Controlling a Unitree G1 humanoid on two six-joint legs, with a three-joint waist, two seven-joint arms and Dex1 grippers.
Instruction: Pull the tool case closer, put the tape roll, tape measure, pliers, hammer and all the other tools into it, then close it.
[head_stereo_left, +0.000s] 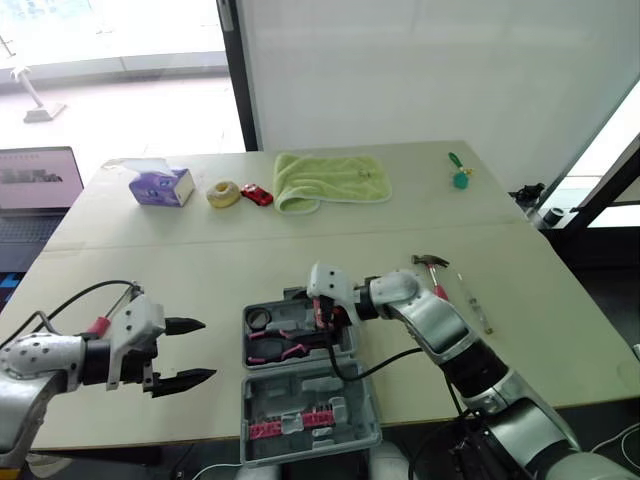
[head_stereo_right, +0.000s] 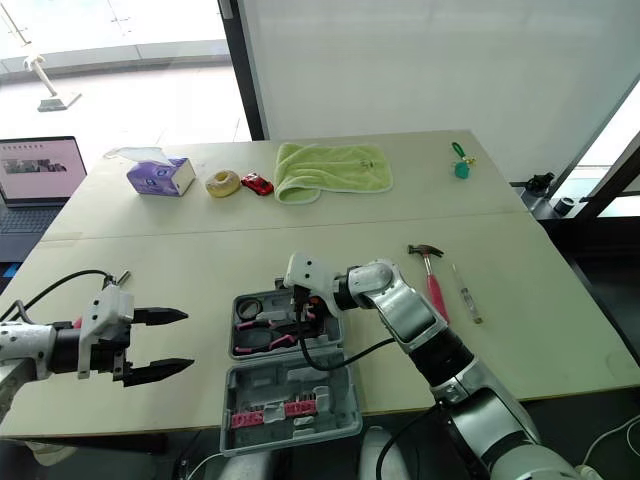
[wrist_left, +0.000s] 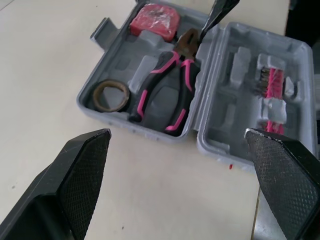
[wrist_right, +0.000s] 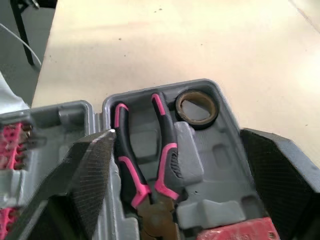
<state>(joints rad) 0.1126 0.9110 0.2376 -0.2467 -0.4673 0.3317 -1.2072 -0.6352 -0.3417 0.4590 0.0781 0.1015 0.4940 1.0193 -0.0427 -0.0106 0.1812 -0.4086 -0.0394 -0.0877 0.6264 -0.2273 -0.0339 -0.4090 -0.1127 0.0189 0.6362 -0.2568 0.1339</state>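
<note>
**A:** Where is the tool case?

**B:** The tool case lies open at the table's near edge, right in front of the robot. Its tray half is the farther one and its lid half is toward the robot, at the very edge.

**A:** What is in the tray?

**B:** The tape roll sits in a corner pocket. The pliers, with pink and black handles, lie next to it in the middle. A red block, likely the tape measure, fills the end past the pliers' nose. A row of pink bits is clipped into the lid.

**A:** And the hammer?

**B:** The hammer lies on the table to the right of the case, apart from it. A slim clear-handled tool lies just beside it, further right.

**A:** The grippers?

**B:** The right gripper hangs over the tray above the pliers. Its fingers are spread wide with nothing between them. The left gripper hovers over bare table to the left of the case, fingers also apart and empty.

**A:** Anything else?

**B:** Along the far side are a purple tissue box, a yellow ring, a red toy car and a green towel. A small green object lies well to the right. A laptop stands off the table's left end.
</note>
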